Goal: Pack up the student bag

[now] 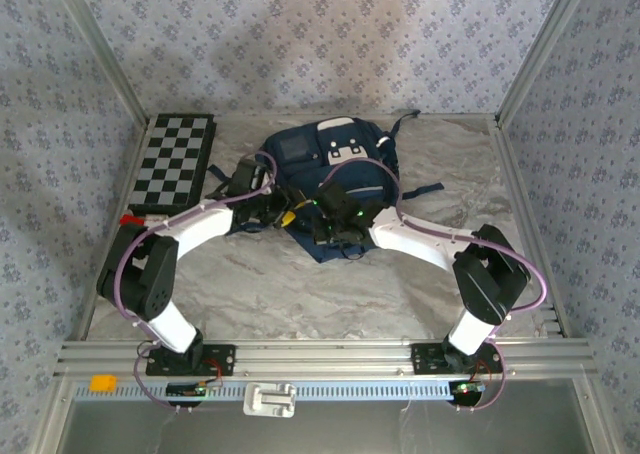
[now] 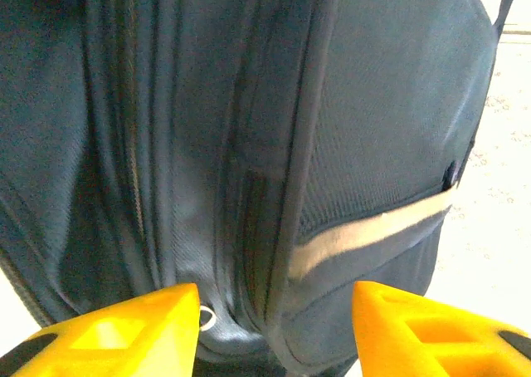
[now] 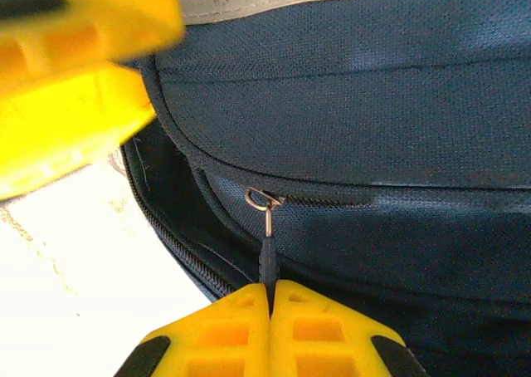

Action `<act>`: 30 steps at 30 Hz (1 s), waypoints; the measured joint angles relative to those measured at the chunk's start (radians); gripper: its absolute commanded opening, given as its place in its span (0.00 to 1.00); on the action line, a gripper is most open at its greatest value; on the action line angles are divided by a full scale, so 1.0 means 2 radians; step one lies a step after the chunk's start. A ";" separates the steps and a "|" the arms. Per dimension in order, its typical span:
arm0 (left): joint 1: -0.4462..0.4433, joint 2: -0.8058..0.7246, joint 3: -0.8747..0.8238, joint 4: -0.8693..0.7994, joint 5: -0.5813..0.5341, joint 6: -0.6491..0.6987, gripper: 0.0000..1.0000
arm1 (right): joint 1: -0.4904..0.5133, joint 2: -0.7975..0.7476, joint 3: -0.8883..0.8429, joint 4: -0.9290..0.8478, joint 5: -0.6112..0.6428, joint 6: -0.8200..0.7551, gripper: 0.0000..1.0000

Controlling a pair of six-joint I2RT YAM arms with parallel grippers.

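Observation:
The student bag (image 1: pixel 330 159), a navy backpack with white patches, lies in the middle of the table. Both grippers are at its near end. My right gripper (image 3: pixel 271 290) is shut on the dark zipper pull (image 3: pixel 267 248), which hangs from a metal ring on a pocket seam of the bag (image 3: pixel 373 103). My left gripper (image 2: pixel 278 306) is open. Its yellow fingers stand apart just short of the bag's folds and zip seams (image 2: pixel 249 186), holding nothing. A thin white stripe (image 2: pixel 373 232) crosses the pocket. In the top view the left gripper (image 1: pixel 285 217) and the right gripper (image 1: pixel 335 226) sit close together.
A black-and-white checkerboard (image 1: pixel 175 159) lies at the left edge, with a small red piece (image 1: pixel 130 218) by its near corner. Metal frame posts and patterned walls enclose the table. An orange block (image 1: pixel 102 382) and a white part (image 1: pixel 270 399) sit below the front rail.

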 measured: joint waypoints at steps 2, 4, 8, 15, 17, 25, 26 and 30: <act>-0.012 0.004 0.002 0.009 0.000 -0.016 0.37 | 0.000 0.000 0.000 0.000 0.000 0.000 0.00; -0.019 0.010 0.009 0.010 -0.007 -0.026 0.26 | 0.000 0.000 0.000 0.001 0.001 0.002 0.00; -0.019 0.016 0.013 -0.002 -0.024 -0.036 0.03 | 0.000 0.000 0.000 0.001 0.009 0.001 0.00; -0.008 0.016 0.027 -0.034 -0.032 -0.014 0.00 | 0.001 -0.005 -0.009 0.001 0.028 -0.011 0.00; 0.002 0.016 0.031 -0.048 -0.032 0.003 0.00 | -0.002 -0.014 -0.020 0.001 0.035 -0.022 0.00; 0.080 0.004 0.063 -0.127 0.006 0.108 0.00 | -0.034 -0.051 -0.049 -0.007 0.041 -0.072 0.00; 0.088 0.005 0.070 -0.132 0.008 0.118 0.00 | -0.037 -0.051 -0.048 -0.007 0.037 -0.080 0.00; 0.100 0.010 0.088 -0.145 0.009 0.150 0.00 | -0.032 -0.028 -0.021 -0.012 0.024 -0.104 0.00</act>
